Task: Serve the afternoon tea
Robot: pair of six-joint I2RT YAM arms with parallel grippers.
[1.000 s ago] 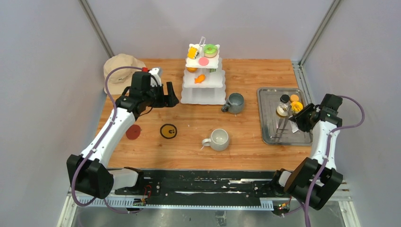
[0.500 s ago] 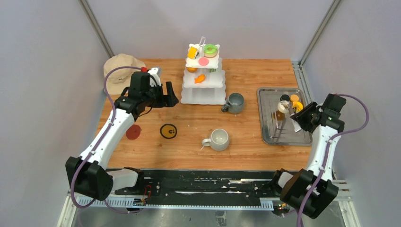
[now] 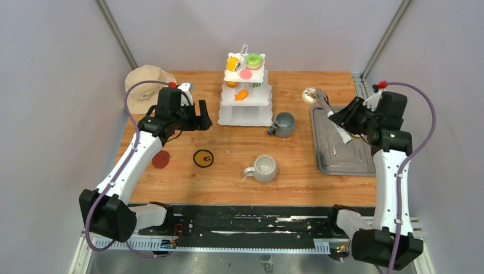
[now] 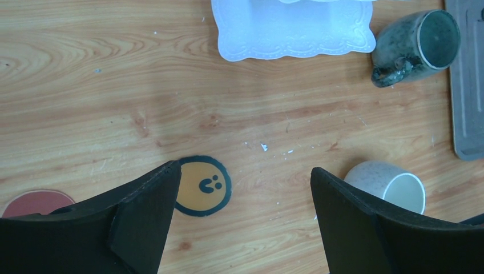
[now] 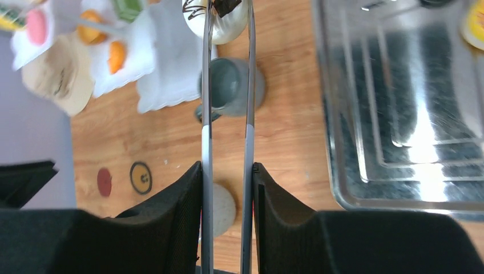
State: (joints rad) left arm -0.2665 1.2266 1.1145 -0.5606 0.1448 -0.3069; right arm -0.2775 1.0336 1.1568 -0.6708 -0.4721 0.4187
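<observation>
The white three-tier stand (image 3: 245, 108) holds a green-pink donut (image 3: 254, 59), a pink piece (image 3: 246, 73) and orange pieces (image 3: 241, 95). A dark grey mug (image 3: 283, 124) stands right of it, and a light grey mug (image 3: 264, 168) stands nearer. My right gripper (image 3: 344, 121) is shut on metal tongs (image 3: 330, 111). The tongs (image 5: 228, 114) pinch a cream pastry with chocolate drizzle (image 5: 224, 17), held in the air above the table, beyond the dark mug (image 5: 228, 85). My left gripper (image 3: 202, 117) is open and empty, hovering left of the stand (image 4: 291, 28).
A steel tray (image 3: 341, 151) lies at the right, with a yellow-orange piece (image 5: 475, 23) in it. A beige hat (image 3: 145, 83) lies at the back left. A yellow smiley sticker (image 3: 203, 158) and a red sticker (image 3: 161, 159) lie on the wood.
My right arm lifted the tongs with the cream pastry out of the tray and swung them up and left towards the stand. The left arm barely moved.
</observation>
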